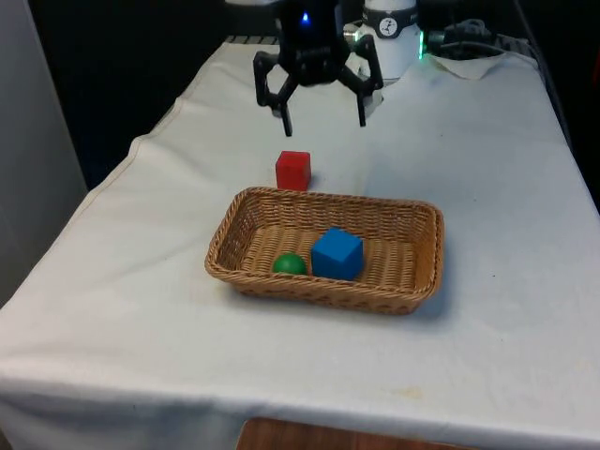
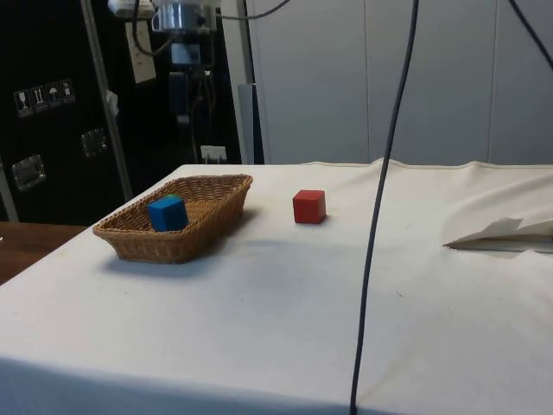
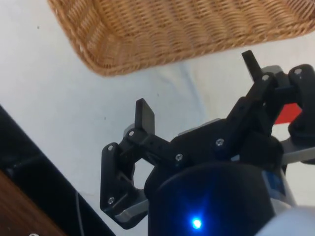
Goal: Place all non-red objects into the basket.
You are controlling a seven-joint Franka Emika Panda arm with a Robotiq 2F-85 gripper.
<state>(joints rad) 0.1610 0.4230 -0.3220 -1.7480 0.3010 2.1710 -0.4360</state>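
Woven brown wicker is what the rectangular basket (image 1: 424, 246) is made of, and it's been set on the table's white cloth (image 1: 487, 150) roughly mid-table. Two things can be seen lying inside it: a blue wooden cube (image 1: 337, 254) and a small green ball (image 1: 290, 264), the ball just beside the cube on the front view's left, pretty much touching it. From the side view the blue cube (image 2: 167, 212) is seen sitting low behind the basket wall (image 2: 199, 226), while the ball is hidden there.

A red cube (image 1: 293, 171) is left out on the cloth, just beside the basket's far rim, resting flat and not touched by anything. In the side view the red cube (image 2: 309, 207) is clearly apart from the basket.

The black two-finger gripper (image 1: 323, 117) is held up in the air above the cloth, nearer the front than the red cube, with its fingers spread wide and nothing caught between them. The same spread is seen in the wrist view (image 3: 199, 86), where a corner of the basket (image 3: 162, 34) is in sight past the fingertips and a bit of red (image 3: 288, 114) is glimpsed behind one finger.
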